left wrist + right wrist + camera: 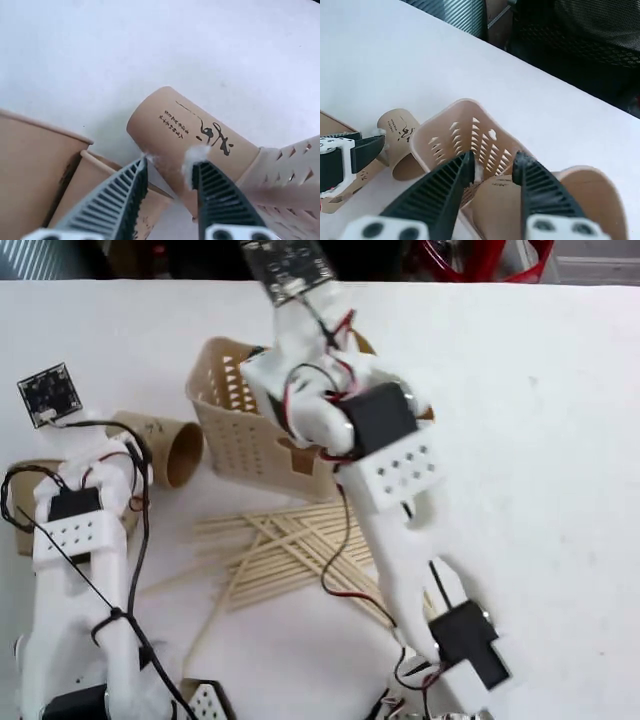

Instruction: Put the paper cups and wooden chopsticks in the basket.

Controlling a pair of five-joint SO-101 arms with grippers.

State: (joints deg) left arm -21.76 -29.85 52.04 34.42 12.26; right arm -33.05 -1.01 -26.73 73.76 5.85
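High view: the basket (235,430) stands on the white tabletop (540,440). The right arm (375,425) leans over it and hides most of its inside. A lying cup (170,448) rests on its side just beside the basket's wall, mouth facing the camera. The chopsticks (285,545) lie in a loose pile on the tabletop in front of the basket, and the right arm crosses above one end of the pile. The left arm (75,540) stands near the lying cup.

Left wrist view: the left gripper (167,162) hangs over the lying cup, fingers released with a gap between them and nothing held. This view shows dark brush-like print along the cup's side. Two cups (35,165) lie close together next to it, and the basket's slotted wall touches the lying cup's far end.

Right wrist view: the right gripper (495,162) is above the basket's rim, fingers parted and empty. A big cup (590,200) lies by the basket; I cannot tell whether it is inside. The left gripper shows at the lying cup. Dark mesh (580,30) stands beyond the tabletop's edge.
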